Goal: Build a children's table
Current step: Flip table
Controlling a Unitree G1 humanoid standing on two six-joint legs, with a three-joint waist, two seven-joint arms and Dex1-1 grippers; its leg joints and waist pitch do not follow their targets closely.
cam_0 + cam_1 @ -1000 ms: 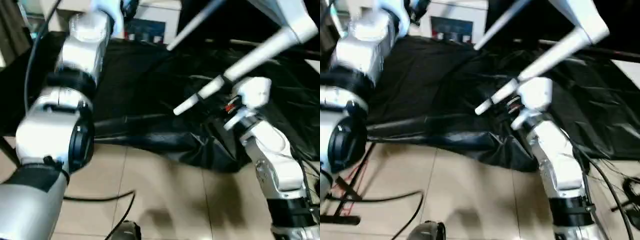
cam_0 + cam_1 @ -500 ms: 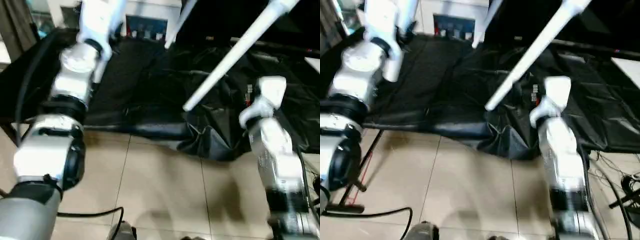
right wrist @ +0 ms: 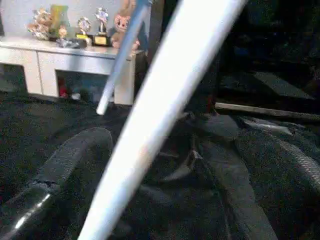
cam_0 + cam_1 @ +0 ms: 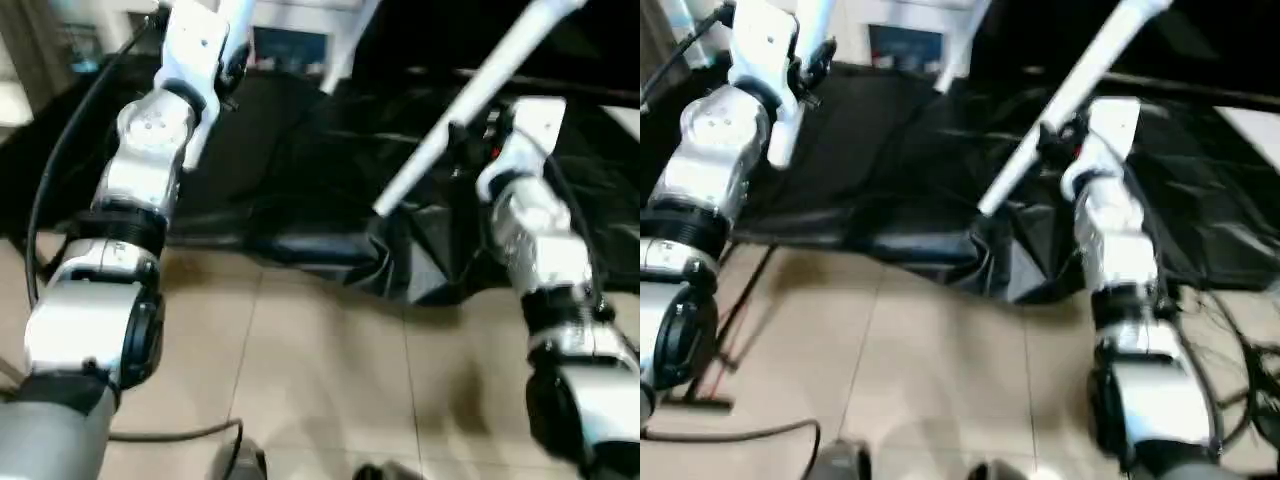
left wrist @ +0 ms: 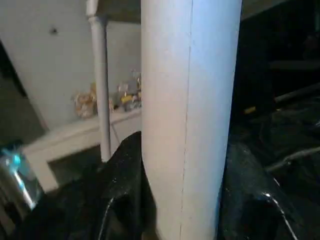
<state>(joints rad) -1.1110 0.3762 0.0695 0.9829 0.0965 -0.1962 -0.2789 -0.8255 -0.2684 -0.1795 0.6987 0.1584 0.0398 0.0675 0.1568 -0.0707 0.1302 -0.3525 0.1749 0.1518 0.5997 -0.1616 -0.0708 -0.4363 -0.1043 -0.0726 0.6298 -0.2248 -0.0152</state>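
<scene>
Lab-like room: tiled floor (image 4: pixel 330 370), trophy shelf (image 3: pixel 65 47), loose cables (image 4: pixel 1240 350).

Two silver robot arms, one at frame left (image 4: pixel 140 190), one at frame right (image 4: pixel 545 260), three white tube legs, one long diagonal at upper right (image 4: pixel 470 105), one at top centre (image 4: pixel 345 45), one thick in the left wrist view (image 5: pixel 187 115), one black-draped desk (image 4: pixel 300 170)

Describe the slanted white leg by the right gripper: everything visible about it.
The slanted leg is a long, smooth white tube, plastic by its look, narrowing slightly toward its lower free end. It runs from the head view's upper right, where it leaves the picture, down to a free end over the bunched edge of the black cloth. The right gripper sits at its middle with jaws open on either side; contact cannot be judged.
</scene>
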